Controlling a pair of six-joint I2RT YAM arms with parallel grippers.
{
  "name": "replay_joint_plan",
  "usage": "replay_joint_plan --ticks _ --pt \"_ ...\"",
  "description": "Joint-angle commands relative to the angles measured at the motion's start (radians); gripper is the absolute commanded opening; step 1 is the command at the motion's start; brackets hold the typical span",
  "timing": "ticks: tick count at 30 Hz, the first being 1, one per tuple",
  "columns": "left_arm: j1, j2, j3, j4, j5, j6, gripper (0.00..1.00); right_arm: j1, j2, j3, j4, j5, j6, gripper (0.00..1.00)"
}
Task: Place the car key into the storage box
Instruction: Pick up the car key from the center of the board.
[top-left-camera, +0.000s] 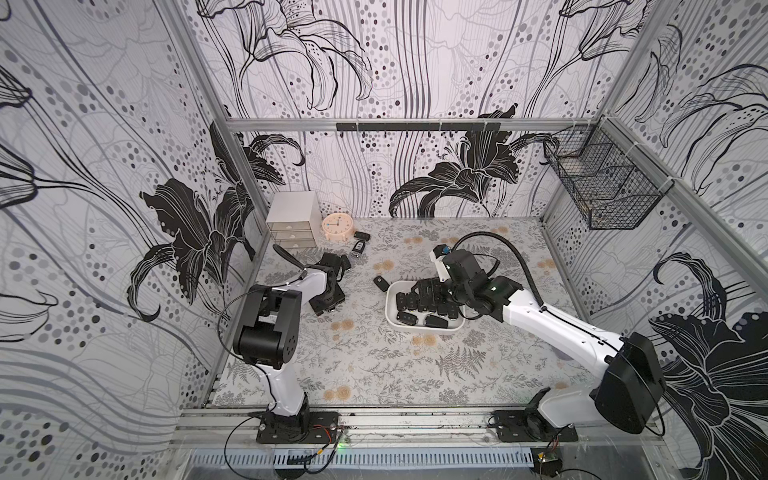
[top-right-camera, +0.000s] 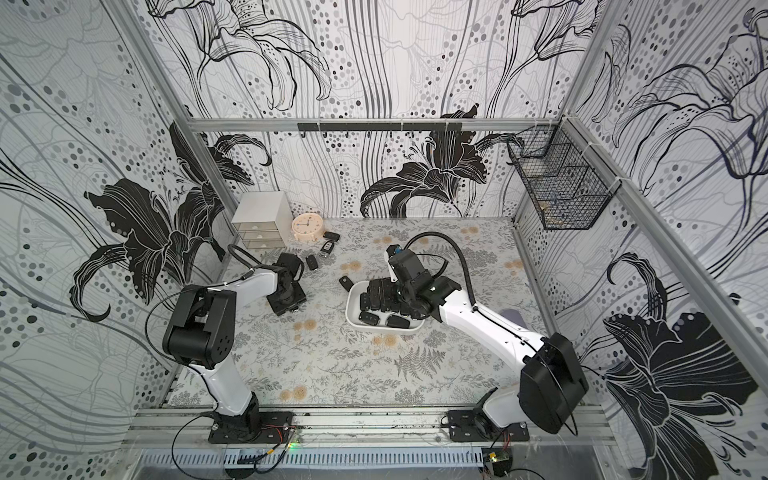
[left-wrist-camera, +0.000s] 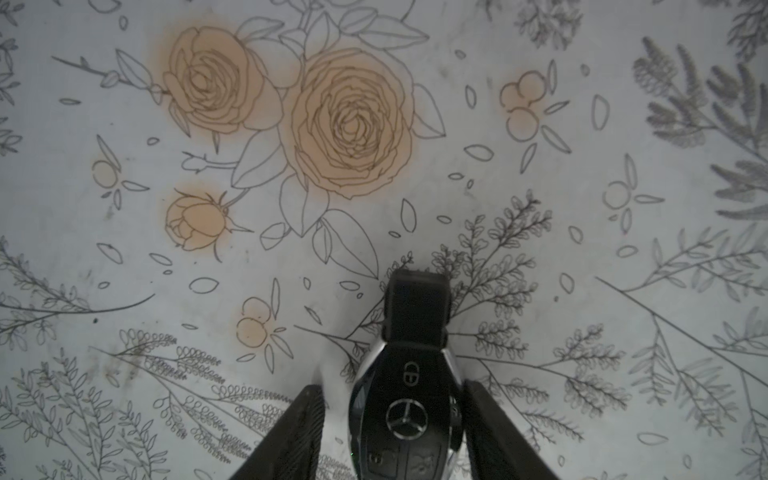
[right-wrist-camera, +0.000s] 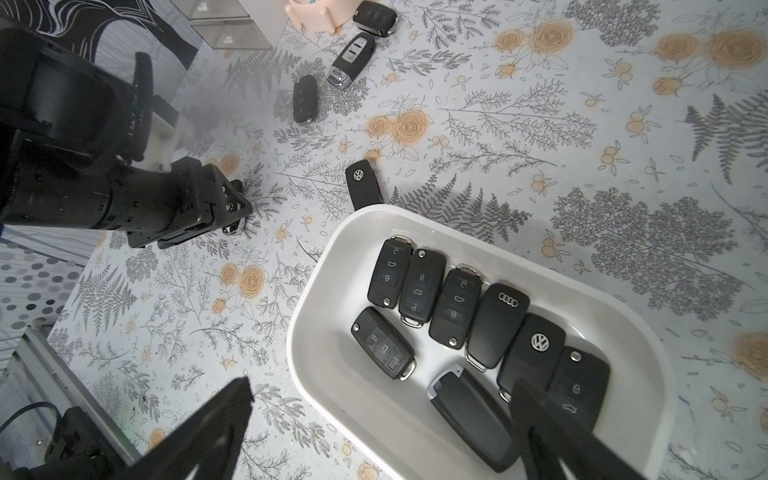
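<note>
Black car key (left-wrist-camera: 409, 399) sits within left tool (left-wrist-camera: 392, 386), unseen from above.

Bare tabletop (top-left-camera: 365, 353) leads to the storage box (top-left-camera: 389, 311) — the right tool (top-left-camera: 426, 291) hangs over part of it.

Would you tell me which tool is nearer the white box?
Right: the right tool hovers over the box; the left tool sits apart from it, straddling a key.
</note>
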Motion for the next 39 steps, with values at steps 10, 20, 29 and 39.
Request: replay_joint_plan --ticks 10,20,29,39 --pt "-0.002 -0.058 0.001 -0.013 0.009 0.023 0.35 0.004 -0.003 -0.004 0.031 -0.030 0.028 1.00" --pt "-0.120 -0.180 0.063 -0.106 0.017 0.016 0.31 0.010 -0.082 -0.111 0.069 -0.013 0.142 1.00" --pt "-0.287 -0.218 0.153 -0.163 -0.003 -0.026 0.32 0.027 -0.189 -0.221 0.076 0.028 0.193 1.00" --pt "-0.482 -0.114 0.304 -0.201 -0.028 -0.124 0.32 0.025 -0.313 -0.268 -0.015 0.053 0.139 1.00"
